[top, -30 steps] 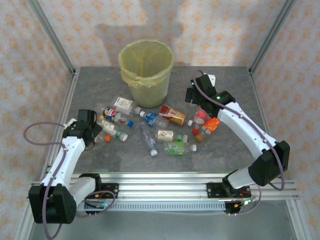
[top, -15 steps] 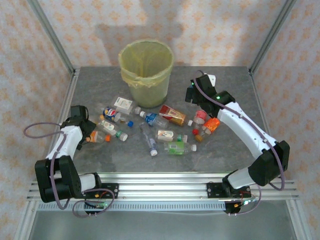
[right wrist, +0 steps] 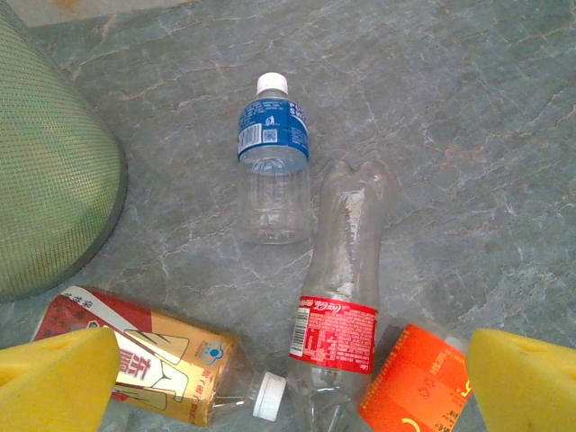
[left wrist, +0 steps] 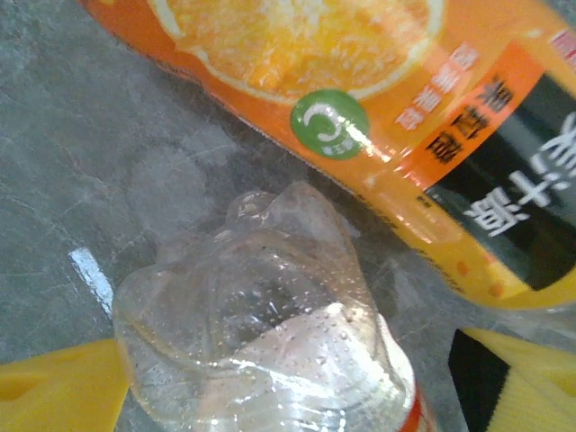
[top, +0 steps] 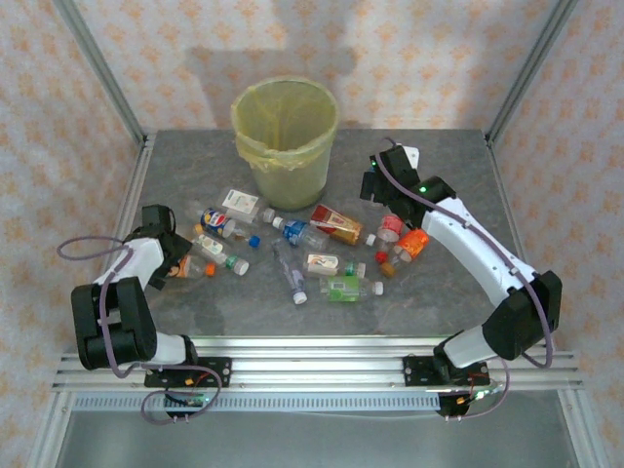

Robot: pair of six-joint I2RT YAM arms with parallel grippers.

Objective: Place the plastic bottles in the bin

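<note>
Change, left: the left arm had folded back since a second before, elbow drawn in toward its base; the left gripper (top: 175,255) came down low at the left end of the litter
Change, middle and right: plastic bottles (top: 327,263), bin (top: 288,171) and right gripper (top: 374,190) sat as before
Count: one bin; at least twelve bottles made out lying on the table (top: 439,156), with the small caps near the right end too small to sort further; two arms
Left gripper: yellow pads (left wrist: 54,387) apart; the base of a clear bottle (left wrist: 261,351) lay between them, bare table showing by the right pad, so not clamped; an orange-label bottle (left wrist: 360,108) lay just beyond
Bin: upright at back centre, beyond the bottles, well apart from the left gripper, nearer the right one
Right gripper: pads wide apart, holding nothing, hovering right of the bin; under it a blue-label bottle (right wrist: 273,171) and a red-label bottle (right wrist: 337,297) lay side by side, with an orange bottle (right wrist: 414,387) by the right pad
</note>
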